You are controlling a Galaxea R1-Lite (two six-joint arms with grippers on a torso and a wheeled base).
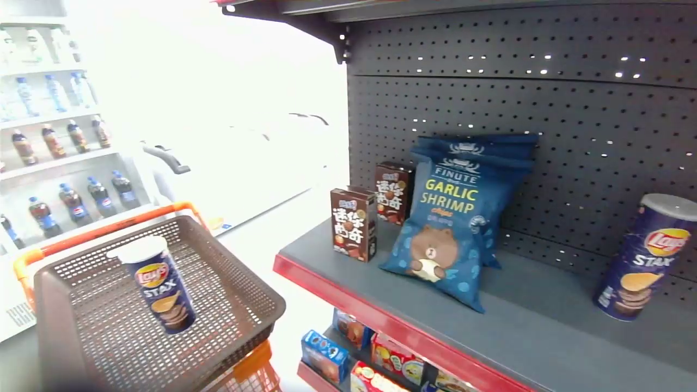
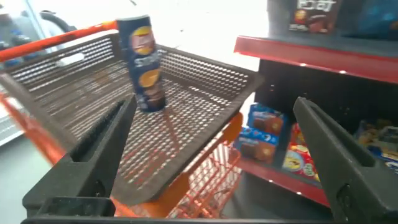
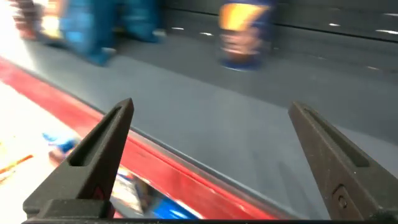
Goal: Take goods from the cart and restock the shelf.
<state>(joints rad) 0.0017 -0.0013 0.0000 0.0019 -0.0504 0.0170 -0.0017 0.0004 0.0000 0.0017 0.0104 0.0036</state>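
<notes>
Left hand (image 2: 214, 104) gapes short of chip can (image 2: 144, 65).

The left end effector (image 2: 212, 104) and right end effector (image 3: 211, 104) both stand spread wide, seemingly holding nothing.

Dark blue chip can (image 1: 159, 284), white lid, upright in the brown mesh cart basket (image 1: 245, 333), alone on its floor. Grey shelf (image 1: 544, 310), red front edge. Second matching can (image 1: 645, 256) upright at the right end. Blue shrimp-chip bags (image 1: 452, 228) lean mid-shelf, stacked one behind another. Two brown snack boxes (image 1: 354, 223) upright just left of the bags.
</notes>
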